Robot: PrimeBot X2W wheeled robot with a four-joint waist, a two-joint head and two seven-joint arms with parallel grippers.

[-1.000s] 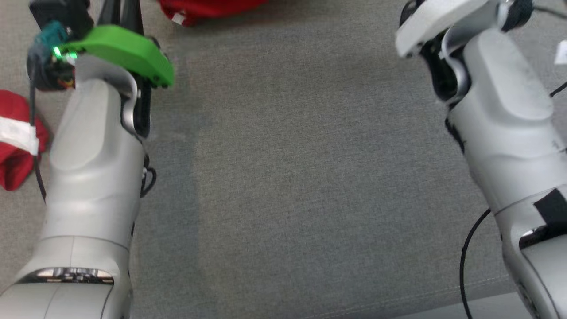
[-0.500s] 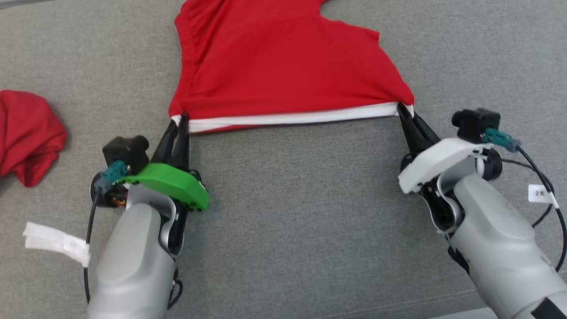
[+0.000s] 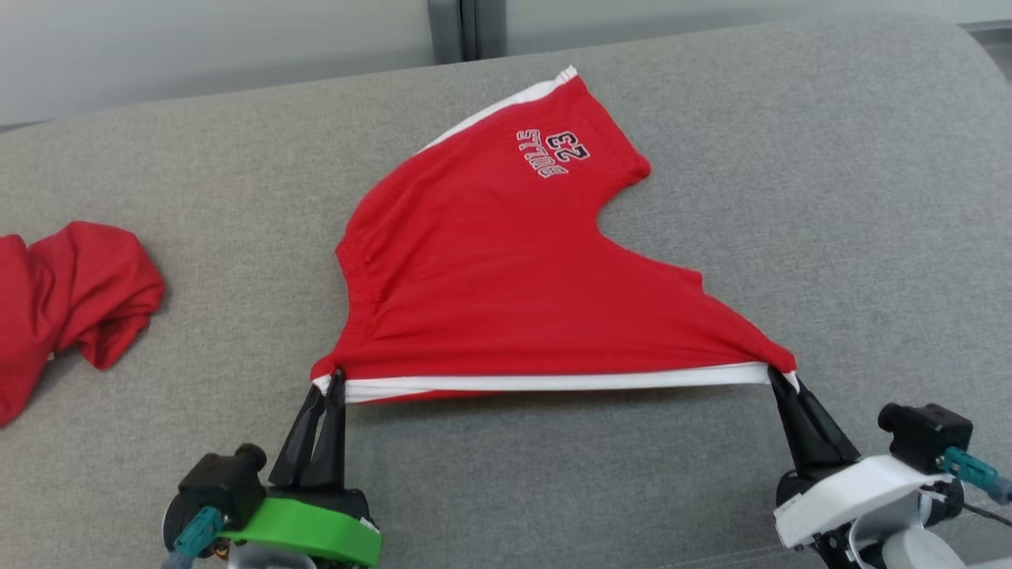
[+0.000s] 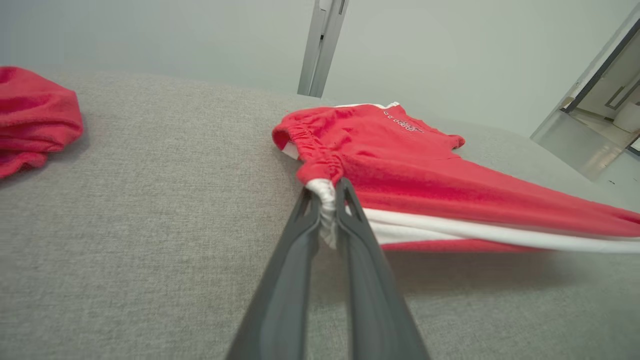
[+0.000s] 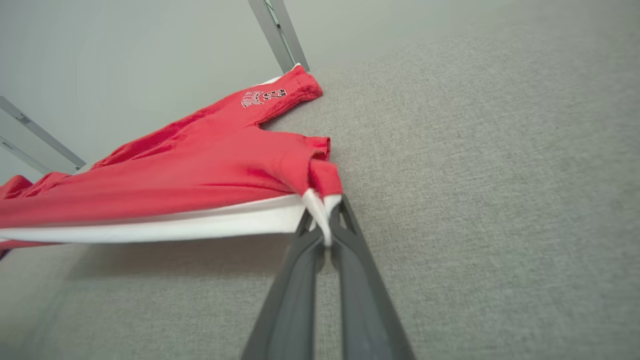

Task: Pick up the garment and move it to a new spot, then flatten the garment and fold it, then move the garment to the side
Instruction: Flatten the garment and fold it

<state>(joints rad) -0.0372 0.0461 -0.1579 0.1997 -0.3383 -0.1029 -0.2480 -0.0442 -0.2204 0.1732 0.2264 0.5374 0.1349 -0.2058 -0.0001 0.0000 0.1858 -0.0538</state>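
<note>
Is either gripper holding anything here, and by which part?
Both hold the red shorts: the left gripper pinches the white-striped edge at its waistband corner, and the right gripper pinches the same edge's other end.

Red cloth (image 3: 71,292), left of the garment (image 3: 506,292), is cut off at the frame edge. Garment's print (image 4: 404,125) is illegible in left wrist view.

The grey fabric surface (image 3: 830,197) carries red shorts (image 3: 506,292) at the centre of the frame and a crumpled red cloth (image 3: 79,292) at far left.
</note>
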